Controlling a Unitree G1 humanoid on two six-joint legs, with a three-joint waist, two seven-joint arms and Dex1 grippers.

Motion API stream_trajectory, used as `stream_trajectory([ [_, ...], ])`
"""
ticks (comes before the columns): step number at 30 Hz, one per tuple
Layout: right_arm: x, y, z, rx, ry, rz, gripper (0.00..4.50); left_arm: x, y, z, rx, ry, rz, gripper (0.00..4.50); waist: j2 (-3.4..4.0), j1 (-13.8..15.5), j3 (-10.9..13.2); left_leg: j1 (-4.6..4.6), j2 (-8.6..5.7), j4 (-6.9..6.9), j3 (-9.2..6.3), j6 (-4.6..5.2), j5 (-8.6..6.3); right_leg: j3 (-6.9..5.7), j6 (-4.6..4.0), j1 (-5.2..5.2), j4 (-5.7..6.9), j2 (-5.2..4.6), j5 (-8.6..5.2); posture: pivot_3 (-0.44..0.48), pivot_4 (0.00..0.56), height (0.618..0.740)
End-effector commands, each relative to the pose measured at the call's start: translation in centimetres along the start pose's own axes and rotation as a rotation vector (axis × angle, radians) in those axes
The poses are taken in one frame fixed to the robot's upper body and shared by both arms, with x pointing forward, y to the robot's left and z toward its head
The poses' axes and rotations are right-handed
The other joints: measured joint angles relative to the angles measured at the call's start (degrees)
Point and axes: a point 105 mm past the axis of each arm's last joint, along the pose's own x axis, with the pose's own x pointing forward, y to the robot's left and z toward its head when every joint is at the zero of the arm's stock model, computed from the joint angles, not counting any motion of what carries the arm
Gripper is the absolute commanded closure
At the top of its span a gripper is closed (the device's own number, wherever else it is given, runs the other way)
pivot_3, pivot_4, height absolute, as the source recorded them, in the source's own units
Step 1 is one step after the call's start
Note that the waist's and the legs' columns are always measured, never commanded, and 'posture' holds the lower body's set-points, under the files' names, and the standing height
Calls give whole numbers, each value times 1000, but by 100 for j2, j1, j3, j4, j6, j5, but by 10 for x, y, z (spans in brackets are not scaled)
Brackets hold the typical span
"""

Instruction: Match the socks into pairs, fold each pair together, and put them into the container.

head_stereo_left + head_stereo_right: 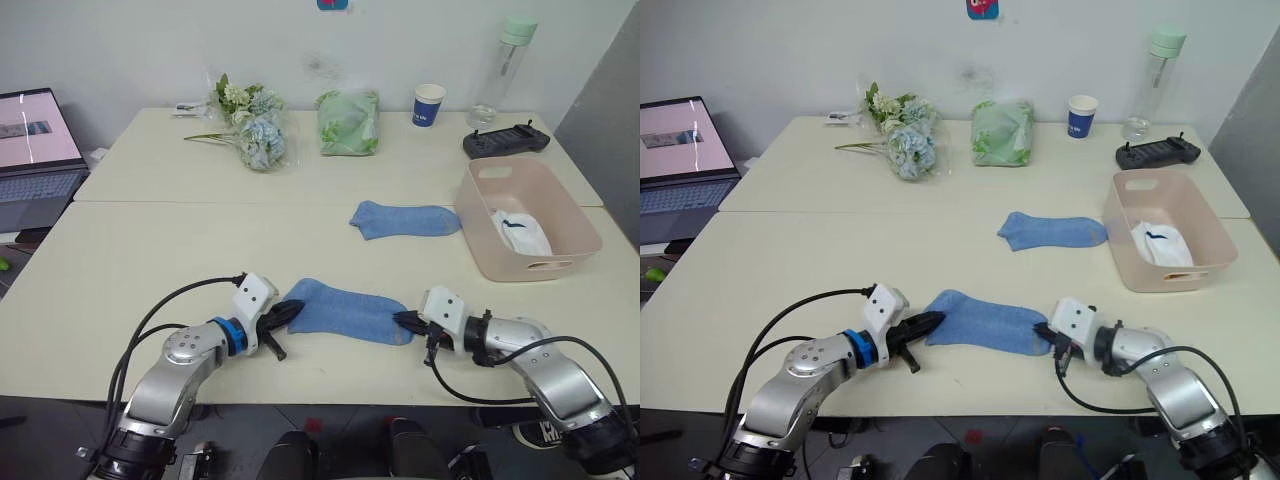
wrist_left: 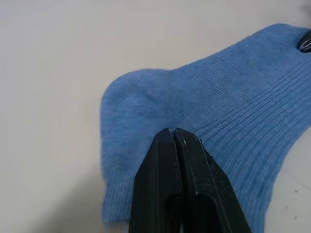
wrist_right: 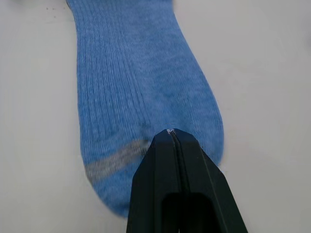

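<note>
A light blue sock (image 1: 343, 312) lies flat near the table's (image 1: 120, 270) front edge, stretched between both grippers; the left gripper (image 1: 288, 312) is pinched tight on the sock's left end, fingers (image 2: 177, 160) pressed together over the fabric; the right gripper (image 1: 404, 320) is clamped the same way on its right end, by the grey stripe. Further back, a second blue sock (image 1: 405, 219) lies flat just beside the pink tub (image 1: 573, 214); a white sock (image 1: 522, 232) with a dark mark sits inside that tub. Along the far edge stand a bunch of flowers (image 1: 250, 125), a green cloth bundle (image 1: 348, 122), a paper cup (image 1: 428, 104), a bottle (image 1: 503, 70) and a black controller (image 1: 505, 140); an open laptop (image 1: 35, 150) sits off to the left.
</note>
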Motion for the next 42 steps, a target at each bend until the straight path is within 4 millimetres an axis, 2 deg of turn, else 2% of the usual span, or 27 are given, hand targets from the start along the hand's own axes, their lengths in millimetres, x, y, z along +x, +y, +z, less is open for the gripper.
stream_trajectory([
  [1, -13, -11, -10, 22, 41, -34, 4500, -8, 7, 0, -44, -6, 20, 4448, 0, -1, 0, 2, 0, 0, 0, 1, 0, 0, 0, 2, 0, 0, 0, 0, 150, 740],
  [5, -18, -14, 21, 77, -122, -29, 4500, -9, 2, 26, -45, -108, -20, 4448, -2, -6, 5, 0, 1, 0, -1, 1, -1, -1, 0, 1, 1, 0, 0, 0, 150, 740],
  [7, -23, -11, 28, 65, -144, 10, 4500, -14, 2, 35, 6, -123, -40, 4448, -2, -7, 6, -3, 3, 0, -2, 1, -1, -1, 0, -3, 2, 1, 0, 0, 150, 740],
  [9, -28, -6, 32, 36, -145, 60, 3914, -22, 0, 39, 86, -116, -83, 4500, 0, -7, 8, -5, 2, 1, -2, 1, -1, -1, 0, -3, 2, 1, 0, 0, 150, 740],
  [11, -31, -2, 29, 6, -111, 102, 3236, -31, -3, 35, 184, -70, -142, 4130, 0, -10, 8, -4, 2, 0, -1, 1, -1, -1, 0, -4, 1, 1, 0, 0, 150, 740],
  [14, -31, -2, 25, -9, -84, 103, 2202, -39, -4, 30, 276, -21, -195, 3373, 3, -10, 10, -3, 3, -3, 1, 2, -1, -2, -1, -3, 0, 2, -1, 0, 150, 740],
  [17, -27, 6, 14, 29, -40, 122, 1185, -33, 9, 25, 309, 6, -175, 2434, 3, -1, 10, -4, 1, -2, 1, 4, -2, -2, -1, -1, -2, 1, -1, 0, 150, 740],
  [18, -25, 9, 9, 43, -23, 127, 1178, -30, 13, 23, 312, 13, -173, 2144, 2, 17, 10, -4, 1, -2, 0, 4, -2, -4, -1, -1, -2, 1, -1, 0, 150, 740],
  [20, -21, 9, 0, 29, 21, 102, 1178, -21, 24, 21, 337, 28, -155, 1507, 0, 29, 11, -7, -2, 0, 0, 4, -2, -10, 0, 2, -4, 1, -1, 0, 150, 740],
  [24, -18, 12, -6, -5, 50, 102, 1178, -13, 36, 24, 350, 36, -160, 1507, -1, 8, 12, -9, -3, 2, 0, 4, -2, -5, 0, -3, -3, 0, -1, 0, 150, 740],
  [25, -18, 13, -6, -2, 49, 103, 1359, -12, 37, 26, 358, 35, -166, 1484, -1, 2, 12, -9, -1, 2, -2, 3, -2, -7, 0, -4, -1, 1, -1, 0, 150, 740],
  [27, -16, 14, -4, 4, 41, 99, 1768, -9, 40, 32, 373, 30, -188, 1472, -1, -7, 12, -8, 1, 2, -5, 3, -2, -9, 0, -4, 1, 2, -1, 0, 150, 740],
  [30, -15, 14, -1, 21, 25, 91, 2824, -7, 37, 37, 364, 27, -246, 1472, -1, -13, 12, -8, 0, 2, -4, 3, -2, -8, 0, -3, 1, 2, -1, 0, 150, 740],
  [34, -14, 13, -1, 17, 23, 85, 4252, 4, 42, 37, 313, 30, -234, 1472, -2, -11, 12, -8, -1, 2, -5, 3, -2, -10, 1, -3, 2, 2, -1, 0, 150, 740],
  [35, -14, 13, 0, 15, 22, 84, 4489, 7, 43, 34, 305, 45, -231, 1472, -2, -12, 12, -8, -1, 3, -5, 3, -2, -11, 1, -3, 3, 2, -1, 0, 150, 740],
  [41, -12, 11, 2, 7, 20, 78, 4489, 12, 46, 18, 260, 136, -249, 1472, -2, -24, 12, -8, 0, 4, -5, 4, -2, -9, 1, -4, 5, 4, -1, 0, 150, 740],
  [42, -12, 10, 2, 7, 19, 72, 4500, 12, 45, 16, 247, 140, -258, 1846, -2, -24, 12, -8, 0, 4, -6, 4, -2, -11, 1, -4, 5, 4, -1, 0, 150, 740],
])
